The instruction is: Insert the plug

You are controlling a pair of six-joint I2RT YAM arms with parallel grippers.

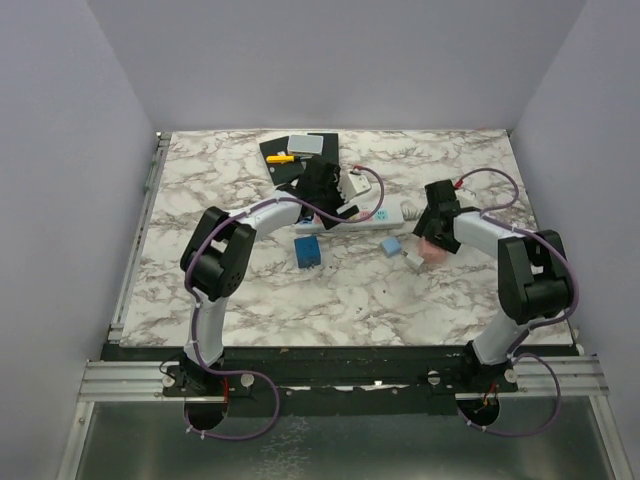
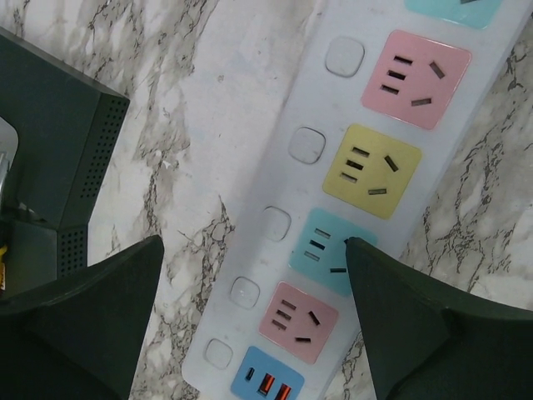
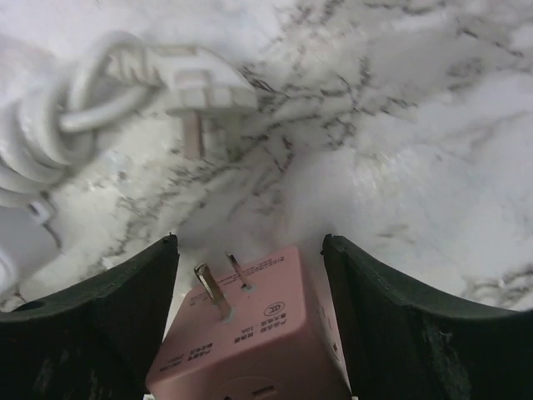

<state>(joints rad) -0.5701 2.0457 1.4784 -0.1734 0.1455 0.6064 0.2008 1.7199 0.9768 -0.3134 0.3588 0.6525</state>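
A pink cube-shaped plug with two metal prongs pointing up lies on the marble between the fingers of my right gripper. That gripper is open, its fingers close on either side of the plug; in the top view the plug shows just below the gripper. The white power strip has pink, yellow and teal sockets and USB ports. My left gripper hangs open over the strip's end, one finger on each side, holding nothing. From above the strip lies mid-table.
A white corded plug lies just beyond the pink one. A dark blue cube and a light blue adapter sit in front of the strip. Black boxes stand at the back, one near my left gripper.
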